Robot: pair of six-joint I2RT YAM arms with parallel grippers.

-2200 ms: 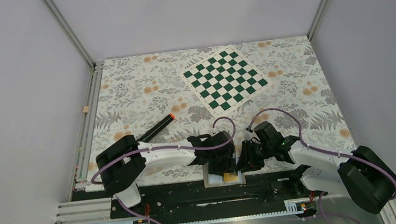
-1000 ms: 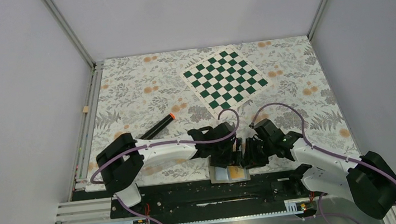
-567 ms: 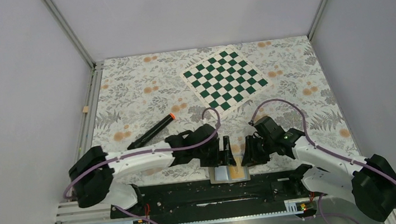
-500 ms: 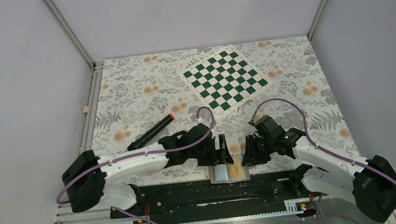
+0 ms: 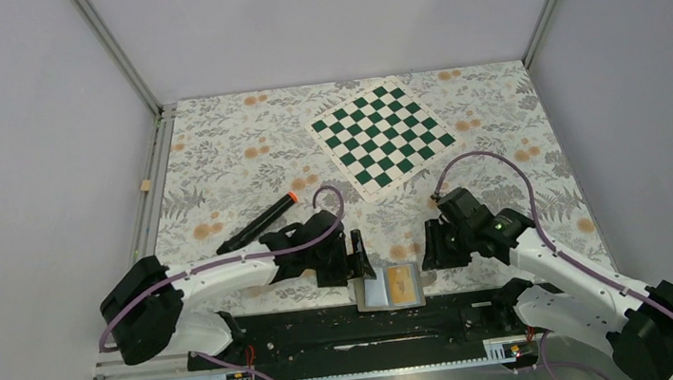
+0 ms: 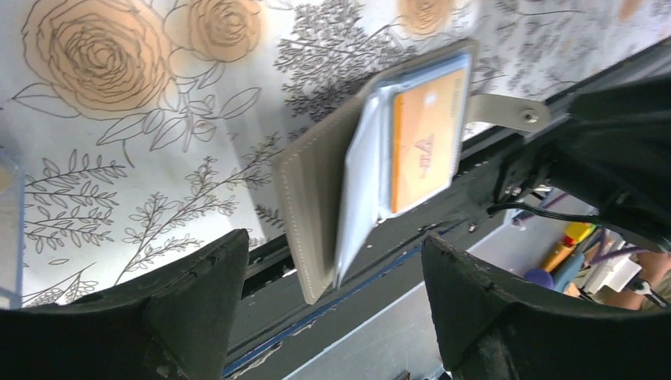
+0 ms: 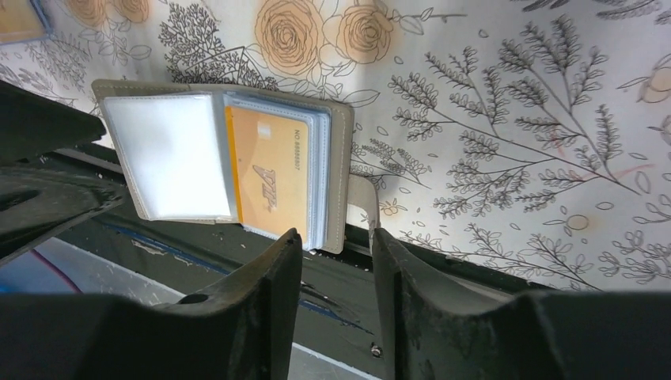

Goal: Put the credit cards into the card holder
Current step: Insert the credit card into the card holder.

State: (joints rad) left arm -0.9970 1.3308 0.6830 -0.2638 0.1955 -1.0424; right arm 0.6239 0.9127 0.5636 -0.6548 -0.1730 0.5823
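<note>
Status: flat grey rectangular folding card holder (image 5: 390, 289) lies open, both grippers off it

Holder is face-up with its clear plastic sleeves fanned out. One thin orange-yellow rectangular credit card (image 5: 404, 284) sits inside a sleeve on the holder's right half. The left half shows only a frosted blank sleeve (image 7: 170, 154). A grey closing strap with a small metal stud (image 6: 528, 117) sticks out from the holder's right edge. The holder's near edge overhangs the black metal base rail (image 5: 311, 332). The rest lies on the white floral tablecloth (image 5: 242, 153).

Left gripper (image 5: 360, 262) is just left of the holder, not touching. Its fingers are spread wide with nothing in them (its wrist cam looks between them at the holder). Right gripper (image 5: 433, 248) is just right of the holder, slightly beyond it. Its fingers are parted by a moderate gap, nothing gripped.

Black cylindrical marker with orange tip (image 5: 264, 219) lies beyond-left of the holder, well apart. Green-and-white chessboard mat (image 5: 382, 135) lies far beyond the holder.
</note>
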